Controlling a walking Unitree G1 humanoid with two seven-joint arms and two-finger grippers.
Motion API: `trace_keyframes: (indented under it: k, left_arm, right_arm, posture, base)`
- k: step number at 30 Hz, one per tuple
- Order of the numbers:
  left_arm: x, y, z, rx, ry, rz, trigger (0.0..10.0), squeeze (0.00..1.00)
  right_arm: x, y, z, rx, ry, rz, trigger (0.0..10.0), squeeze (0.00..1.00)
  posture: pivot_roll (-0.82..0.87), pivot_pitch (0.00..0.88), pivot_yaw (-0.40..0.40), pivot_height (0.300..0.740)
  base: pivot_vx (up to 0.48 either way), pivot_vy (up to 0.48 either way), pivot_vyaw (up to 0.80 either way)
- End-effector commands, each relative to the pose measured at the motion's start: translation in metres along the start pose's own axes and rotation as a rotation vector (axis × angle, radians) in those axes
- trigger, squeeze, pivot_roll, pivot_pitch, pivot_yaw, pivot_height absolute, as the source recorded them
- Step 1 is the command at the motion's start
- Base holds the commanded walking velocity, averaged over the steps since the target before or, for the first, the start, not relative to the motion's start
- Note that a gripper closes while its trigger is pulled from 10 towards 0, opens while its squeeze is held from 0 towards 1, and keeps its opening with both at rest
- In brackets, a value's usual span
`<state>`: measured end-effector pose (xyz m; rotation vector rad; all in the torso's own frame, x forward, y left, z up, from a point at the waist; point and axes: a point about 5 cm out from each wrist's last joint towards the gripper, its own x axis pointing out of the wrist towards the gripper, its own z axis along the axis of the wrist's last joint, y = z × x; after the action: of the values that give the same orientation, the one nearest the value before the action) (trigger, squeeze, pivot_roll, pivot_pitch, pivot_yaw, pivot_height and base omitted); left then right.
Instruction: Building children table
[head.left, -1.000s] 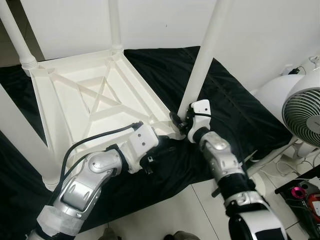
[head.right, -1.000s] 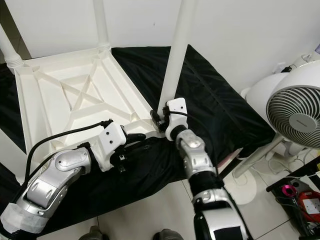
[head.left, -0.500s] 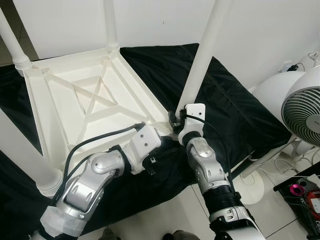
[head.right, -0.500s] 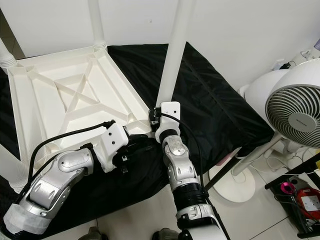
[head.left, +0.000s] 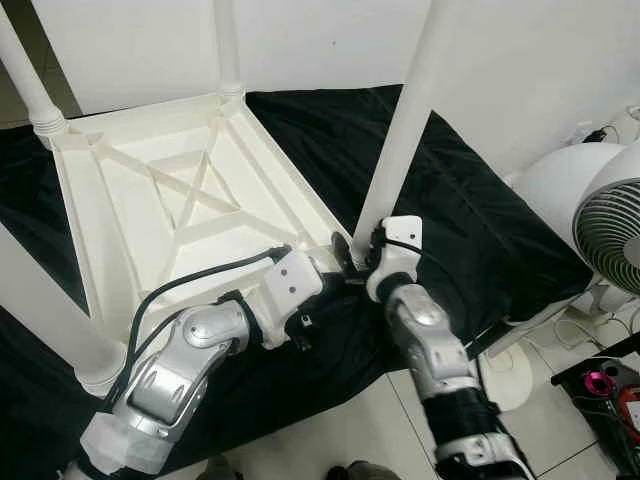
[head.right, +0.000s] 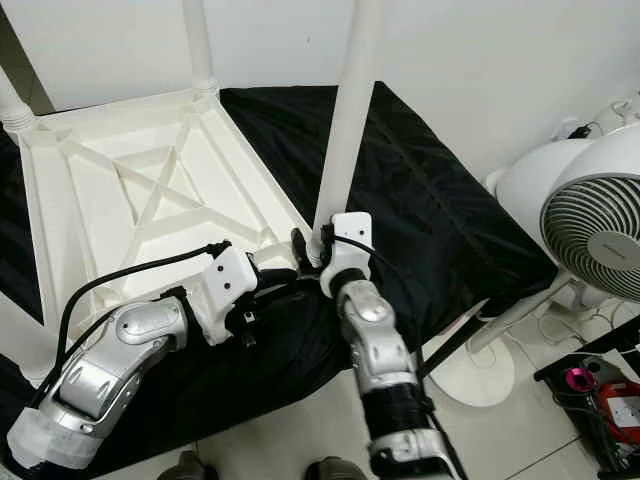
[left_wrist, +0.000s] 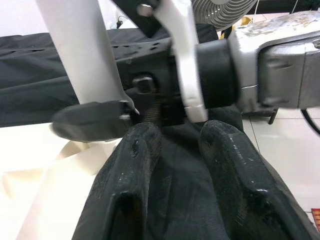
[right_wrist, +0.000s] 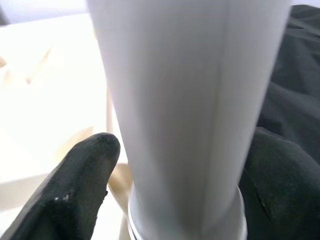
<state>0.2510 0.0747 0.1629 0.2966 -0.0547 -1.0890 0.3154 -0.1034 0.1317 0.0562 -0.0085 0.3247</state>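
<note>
The white children's table (head.left: 95, 215) lies upside down on a black cloth (head.left: 480, 200), its legs pointing up. My right gripper (head.left: 365, 250) is at the foot of the near right leg (head.left: 405, 130), where the leg meets the table's corner. In the right wrist view its black fingers (right_wrist: 80, 185) sit on either side of the leg (right_wrist: 185, 100), open around it. My left gripper (head.left: 335, 287) lies low beside that same corner. Its fingers (left_wrist: 125, 170) stand open by a narrow gap over the cloth, with nothing between them.
Three more legs stand at the other corners, the nearest (head.left: 50, 310) by my left arm. A white standing fan (head.left: 610, 220) is close on the right, its base on the tiled floor. A white wall runs behind. A box with a pink item (head.left: 600, 385) sits at bottom right.
My right forearm has swung sideways and back around the leg's foot while the gripper stayed at the leg. The left arm has held its place. The camera has shifted slightly.
</note>
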Motion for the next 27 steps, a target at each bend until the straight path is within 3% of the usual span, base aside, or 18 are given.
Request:
trace_keyframes:
  k: [1, 7, 11, 20, 27]
  left_arm:
    - [-0.001, -0.001, 0.001, 0.003, 0.003, 0.000, 10.0, 0.00]
    - [0.000, 0.000, 0.001, 0.004, 0.002, -0.002, 10.0, 0.00]
    - [0.002, 0.002, 0.002, 0.008, -0.004, -0.011, 10.0, 0.00]
    - [0.002, 0.006, 0.005, 0.018, -0.006, -0.002, 10.0, 0.00]
    - [0.001, 0.007, 0.005, 0.020, -0.005, 0.007, 10.0, 0.00]
  right_arm:
    - [-0.004, -0.006, 0.000, -0.016, -0.004, 0.039, 10.0, 0.00]
    - [-0.006, -0.015, 0.003, -0.072, -0.019, 0.125, 10.0, 0.00]
    - [0.009, -0.031, 0.014, -0.189, -0.027, 0.308, 10.0, 0.00]
    - [0.030, -0.027, 0.022, -0.276, 0.011, 0.458, 10.0, 0.00]
    - [0.035, -0.026, 0.017, -0.306, 0.050, 0.536, 10.0, 0.00]
  posture:
    - [-0.07, 0.025, -0.052, 0.740]
    - [-0.07, 0.023, -0.047, 0.740]
    - [-0.08, 0.025, -0.030, 0.740]
    - [-0.06, 0.025, -0.030, 0.740]
    - [-0.05, 0.023, -0.036, 0.740]
  base:
    - [0.000, 0.000, 0.00]
    - [0.000, 0.000, 0.00]
    - [0.000, 0.000, 0.00]
    - [0.000, 0.000, 0.00]
    - [0.000, 0.000, 0.00]
